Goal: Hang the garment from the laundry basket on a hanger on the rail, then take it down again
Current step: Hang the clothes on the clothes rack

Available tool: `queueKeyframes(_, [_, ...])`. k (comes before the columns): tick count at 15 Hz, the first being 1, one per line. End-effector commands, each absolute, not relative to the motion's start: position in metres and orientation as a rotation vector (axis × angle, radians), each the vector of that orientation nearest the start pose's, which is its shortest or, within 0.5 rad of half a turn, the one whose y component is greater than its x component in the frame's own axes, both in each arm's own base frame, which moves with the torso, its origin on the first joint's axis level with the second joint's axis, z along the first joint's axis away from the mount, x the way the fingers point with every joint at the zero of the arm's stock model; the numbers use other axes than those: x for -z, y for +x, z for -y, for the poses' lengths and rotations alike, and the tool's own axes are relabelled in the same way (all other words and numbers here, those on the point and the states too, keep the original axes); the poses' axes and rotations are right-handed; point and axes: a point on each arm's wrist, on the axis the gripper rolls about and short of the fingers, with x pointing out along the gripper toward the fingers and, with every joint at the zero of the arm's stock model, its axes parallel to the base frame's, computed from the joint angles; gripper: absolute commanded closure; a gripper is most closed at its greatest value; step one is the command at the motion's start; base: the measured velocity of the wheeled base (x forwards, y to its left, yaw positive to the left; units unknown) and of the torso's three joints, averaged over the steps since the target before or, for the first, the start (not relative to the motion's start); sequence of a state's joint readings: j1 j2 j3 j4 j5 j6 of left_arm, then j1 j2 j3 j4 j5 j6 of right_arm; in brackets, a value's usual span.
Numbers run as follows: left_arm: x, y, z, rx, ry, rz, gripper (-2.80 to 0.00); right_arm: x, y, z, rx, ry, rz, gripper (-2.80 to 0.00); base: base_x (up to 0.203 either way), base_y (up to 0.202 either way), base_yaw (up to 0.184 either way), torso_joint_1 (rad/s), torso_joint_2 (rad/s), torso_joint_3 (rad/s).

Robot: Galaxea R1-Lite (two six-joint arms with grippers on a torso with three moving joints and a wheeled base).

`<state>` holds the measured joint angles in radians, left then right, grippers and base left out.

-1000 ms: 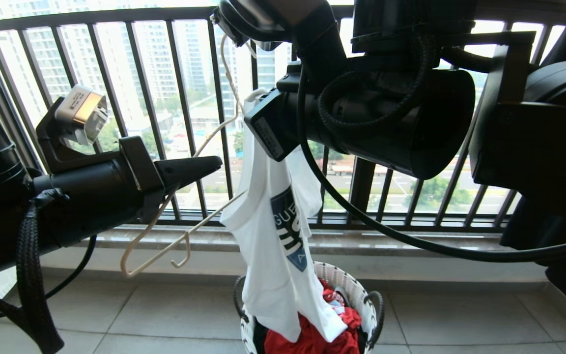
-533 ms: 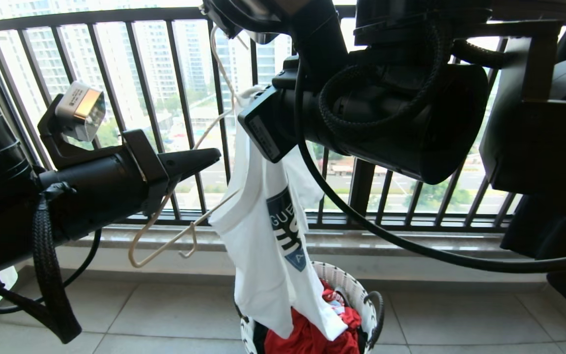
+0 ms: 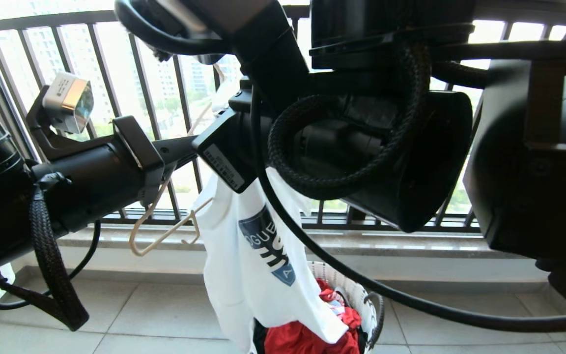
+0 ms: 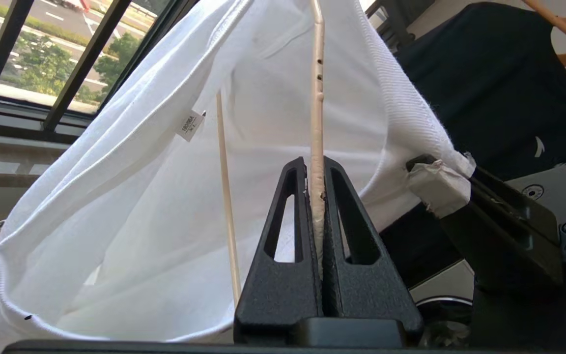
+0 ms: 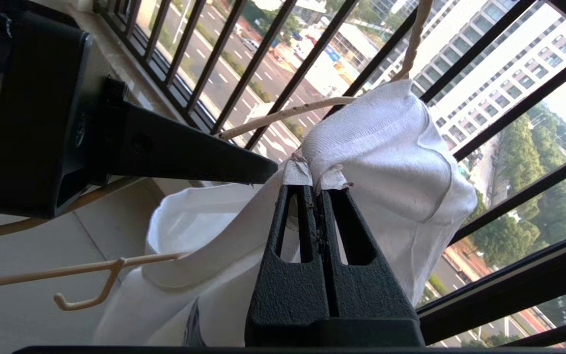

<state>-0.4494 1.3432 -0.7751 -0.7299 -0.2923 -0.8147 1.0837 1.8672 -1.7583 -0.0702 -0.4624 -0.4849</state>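
White T-shirt [image 3: 258, 275] pinched at its ribbed collar by the closed right gripper [image 5: 318, 189], cream wire hanger [image 4: 317, 123] clamped in the left gripper [image 4: 316, 169], one hanger arm lodged inside the shirt, white woven laundry basket [image 3: 356, 290] seen below.

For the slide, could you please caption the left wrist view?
Left claw shut on the cream hanger, its wire running up inside the white T-shirt.

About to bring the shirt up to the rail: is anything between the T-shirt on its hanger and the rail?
Cannot tell: the rail is in no view. The left hand grips the hanger, the right hand pinches the T-shirt. Its hem hangs into the laundry basket.
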Motion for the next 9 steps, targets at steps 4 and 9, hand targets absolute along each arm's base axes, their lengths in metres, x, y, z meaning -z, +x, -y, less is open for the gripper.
queueKeyframes(4, [-0.2789, 0.1946, 0.1006, 0.763, -0.798, -0.135, 0.00, -0.3323, 0.1775, -0.3325, -0.635, -0.512, 0.117, 0.00, 0.000, 0.000, 0.000, 0.000, 0.00, 0.000])
queueKeyframes(9, [-0.2837, 0.1895, 0.0976, 0.766, -0.802, -0.111, 0.00, -0.3314, 0.1775, -0.3321, -0.629, -0.516, 0.113, -2.80, 0.000, 0.000, 0.000, 0.000, 0.00, 0.000])
